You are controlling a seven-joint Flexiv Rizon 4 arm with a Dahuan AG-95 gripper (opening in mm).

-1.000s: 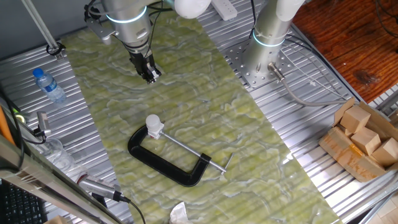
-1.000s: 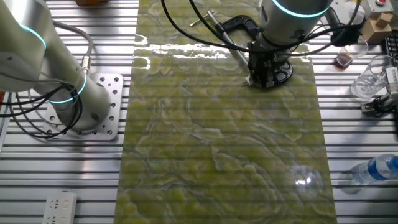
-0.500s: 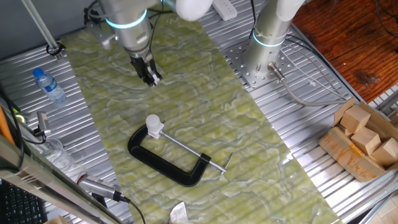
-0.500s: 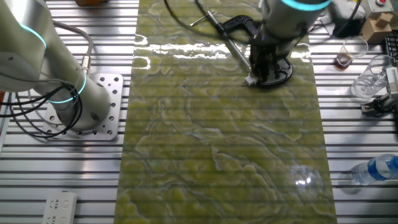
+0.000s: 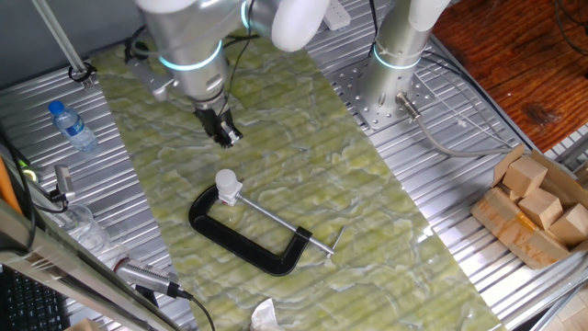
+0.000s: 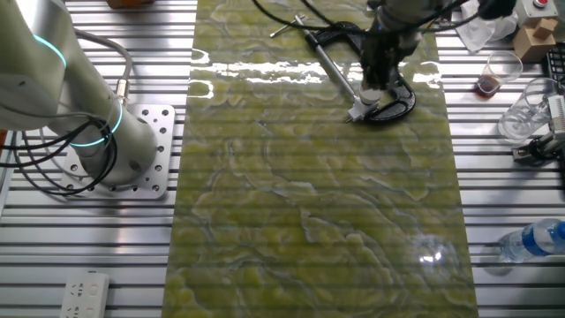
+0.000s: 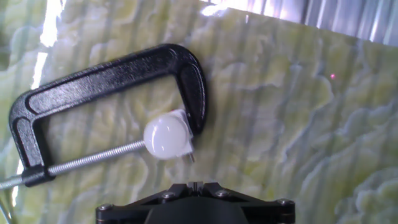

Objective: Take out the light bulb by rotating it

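The light bulb (image 5: 224, 179) is a small frosted white globe in a white socket fitting (image 5: 231, 194), held in the black C-clamp (image 5: 241, 241) on the green mat. In the hand view the bulb (image 7: 165, 138) lies just ahead of my gripper (image 7: 194, 185), at the clamp's (image 7: 112, 71) jaw end. My gripper (image 5: 226, 137) hangs above the mat, a short way behind the bulb and not touching it. Its jaws are shut together and empty. In the other fixed view my gripper (image 6: 374, 86) covers only part of the bulb; the fitting (image 6: 357, 113) shows beside it.
A water bottle (image 5: 72, 125) lies at the mat's left, a crumpled white paper scrap (image 5: 265, 314) at the front edge. A second arm's base (image 5: 390, 69) stands at the back right. A box of wooden blocks (image 5: 537, 207) sits at the right.
My gripper has moved across the mat toward the clamp and the bulb, staying shut. The bulb and the clamp have not moved.
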